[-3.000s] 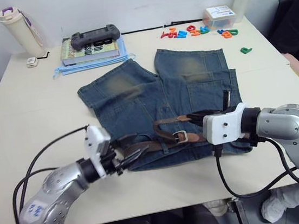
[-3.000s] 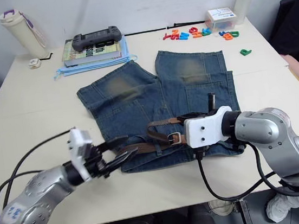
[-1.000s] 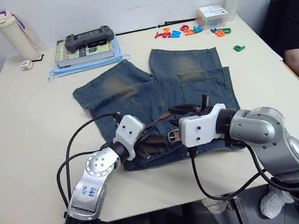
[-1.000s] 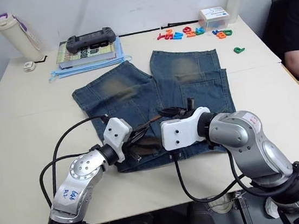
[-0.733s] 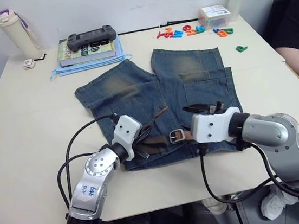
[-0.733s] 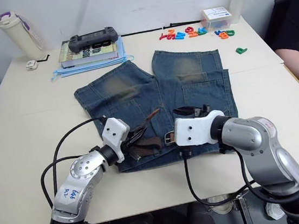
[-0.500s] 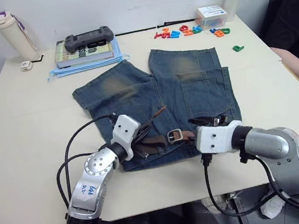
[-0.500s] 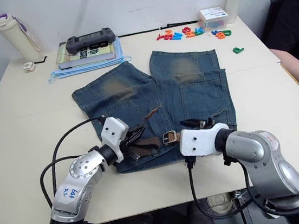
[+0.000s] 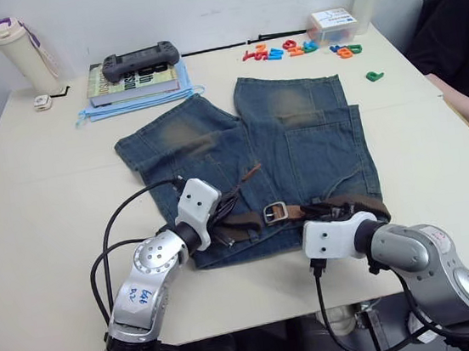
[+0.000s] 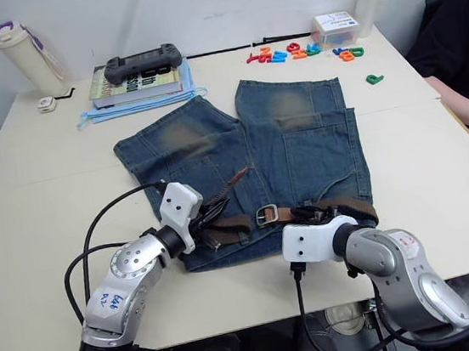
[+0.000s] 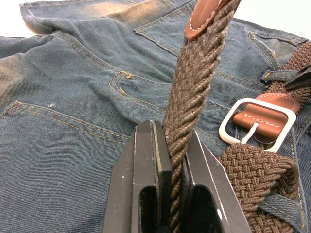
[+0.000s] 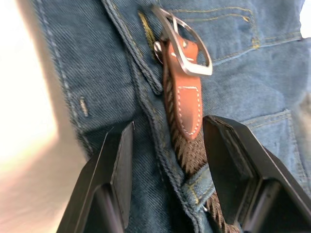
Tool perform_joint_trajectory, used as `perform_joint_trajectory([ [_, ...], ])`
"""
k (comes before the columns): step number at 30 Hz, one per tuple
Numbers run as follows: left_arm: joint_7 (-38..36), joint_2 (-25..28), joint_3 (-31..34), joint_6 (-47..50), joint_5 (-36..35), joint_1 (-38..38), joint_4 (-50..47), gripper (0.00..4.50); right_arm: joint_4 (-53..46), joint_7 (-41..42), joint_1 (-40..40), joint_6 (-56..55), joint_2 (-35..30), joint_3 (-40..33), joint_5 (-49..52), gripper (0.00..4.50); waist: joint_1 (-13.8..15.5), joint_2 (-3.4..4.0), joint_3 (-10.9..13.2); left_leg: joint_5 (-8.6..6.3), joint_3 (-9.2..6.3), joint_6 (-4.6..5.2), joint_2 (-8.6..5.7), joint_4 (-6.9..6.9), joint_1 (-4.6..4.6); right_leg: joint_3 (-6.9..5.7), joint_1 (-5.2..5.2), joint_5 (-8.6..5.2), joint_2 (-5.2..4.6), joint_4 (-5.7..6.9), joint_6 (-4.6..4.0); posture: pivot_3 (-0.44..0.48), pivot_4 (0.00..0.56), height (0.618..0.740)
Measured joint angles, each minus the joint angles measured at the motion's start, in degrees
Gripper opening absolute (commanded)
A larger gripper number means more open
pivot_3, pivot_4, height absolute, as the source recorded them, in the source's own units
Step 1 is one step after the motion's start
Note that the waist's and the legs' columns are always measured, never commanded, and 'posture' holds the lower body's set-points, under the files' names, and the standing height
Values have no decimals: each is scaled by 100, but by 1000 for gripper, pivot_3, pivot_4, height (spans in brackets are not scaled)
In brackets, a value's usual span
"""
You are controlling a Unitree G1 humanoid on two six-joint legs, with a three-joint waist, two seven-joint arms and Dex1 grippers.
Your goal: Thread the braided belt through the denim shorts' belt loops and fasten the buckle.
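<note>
- Cream-coloured desk (image 9: 42, 208) carried everything you were working with, and a pale wall stood behind its far edge.
- Your denim shorts (image 9: 299, 142) lay flat near the middle of the desk, with the waistband toward the near edge and the two legs pointing at the far edge.
- Your braided belt (image 11: 194, 87) ran along the waistband, and its tan leather tip (image 9: 251, 172) stuck up over the left leg.
- Your left gripper (image 11: 167, 160) was pressed together on the braided belt a little below that tip, with the woven strap squeezed between its two black fingers (image 11: 146, 165).
- You could see the buckle (image 11: 257, 124) lying flat on the denim just beside that gripper, at the middle of the waistband, with its tan leather tab running through the silver frame.
- Your right gripper (image 12: 167, 160) was partly open at the near edge of the shorts; it straddled the strap and leather tab just behind the buckle, and its fingers (image 12: 116, 165) touched neither.
- One of the belt loops (image 12: 194, 187) crossed the strap between those fingers.
- At the far left corner you had a beige bottle (image 9: 21, 52); beside it, a black game controller (image 9: 138, 60) sat on a book (image 9: 130, 81).
- Along the far edge toward the right corner lay coloured plastic letters (image 9: 287, 49) and a small clear box (image 9: 331, 22).
- A person's dark sleeve (image 9: 456, 28) showed at the right edge of the desk.
</note>
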Motion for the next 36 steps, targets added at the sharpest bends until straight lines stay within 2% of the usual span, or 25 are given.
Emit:
perform_joint_trajectory([
  [10,-24,5,0,69,-39,-6,-2,0,191,-243,-151,530,763,141,-505,2433,-4,-15,-9,1,0,-2,0,5,2,5,1,4,4,5,-1,0,150,707],
  [13,-28,11,1,75,-49,-16,-2,0,201,-243,-166,610,852,179,-508,1601,-9,-15,-9,2,0,-3,1,4,3,5,0,4,5,5,-2,0,150,707],
  [16,-28,17,2,76,-51,-16,-2,0,234,-253,-168,632,935,223,-519,250,-12,-14,-9,2,0,-3,1,4,2,6,-1,4,5,5,-2,0,150,707],
  [17,-28,18,2,76,-51,-16,-2,0,234,-264,-179,635,952,223,-529,44,-12,-14,-9,2,0,-3,1,4,3,6,-1,4,5,6,-2,0,150,707],
  [25,-27,46,2,132,-51,-73,-3,0,204,-324,-216,897,1361,108,-481,44,-17,-15,-9,2,1,-3,2,4,2,8,-2,4,7,6,-2,0,150,707],
  [30,26,-21,8,304,-54,-325,-3,0,130,-622,-518,1478,2190,-175,-376,44,-22,-14,-10,3,2,-5,1,4,3,12,-6,5,9,11,-3,0,150,707],
  [36,220,-148,30,679,-53,-443,44,0,-92,-961,-494,2275,3010,-226,-308,44,-27,-13,-10,3,3,-5,0,3,1,15,-8,5,9,12,-2,0,150,707],
])
